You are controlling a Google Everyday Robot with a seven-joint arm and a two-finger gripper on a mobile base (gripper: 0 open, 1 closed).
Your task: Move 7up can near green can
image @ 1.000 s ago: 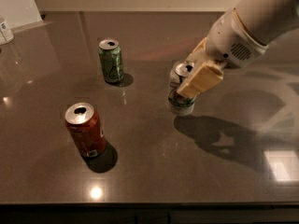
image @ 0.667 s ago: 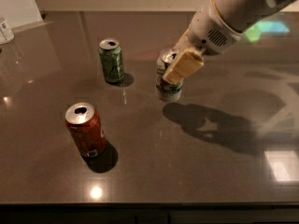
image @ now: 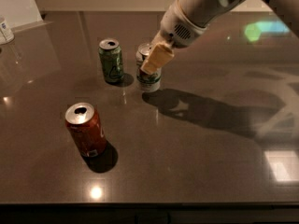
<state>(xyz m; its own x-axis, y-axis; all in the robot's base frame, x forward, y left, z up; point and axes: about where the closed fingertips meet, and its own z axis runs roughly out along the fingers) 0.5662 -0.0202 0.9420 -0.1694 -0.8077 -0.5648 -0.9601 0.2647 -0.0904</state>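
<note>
Three soda cans share a dark, glossy bench (image: pixel 196 167), with a small white container (image: pixel 5 29) partly cut off at the far left edge. Nearest the camera on the left, a red-orange can (image: pixel 85 130) stands upright, well apart from the other two. Farther back stands the green can (image: pixel 111 61), upright, and just beside it on the right is the 7up can (image: pixel 150 82), also upright, with a narrow gap between the pair. The pincer (image: pixel 150 64) is clenched on the 7up can's upper body, one pale finger (image: pixel 157 59) lying across its near face while the other is hidden behind. The white arm (image: pixel 201 8) reaches in from the far right and throws a long shadow (image: pixel 210 111) over the bench to the right. The can's base appears to be a little above the surface, though that cannot be told for certain. Judged from this layout, the carrying step is all but complete: the 7up can is already next to its target. The next move calls for settling it flat, letting go without tipping it into the green can, and lifting away.
</note>
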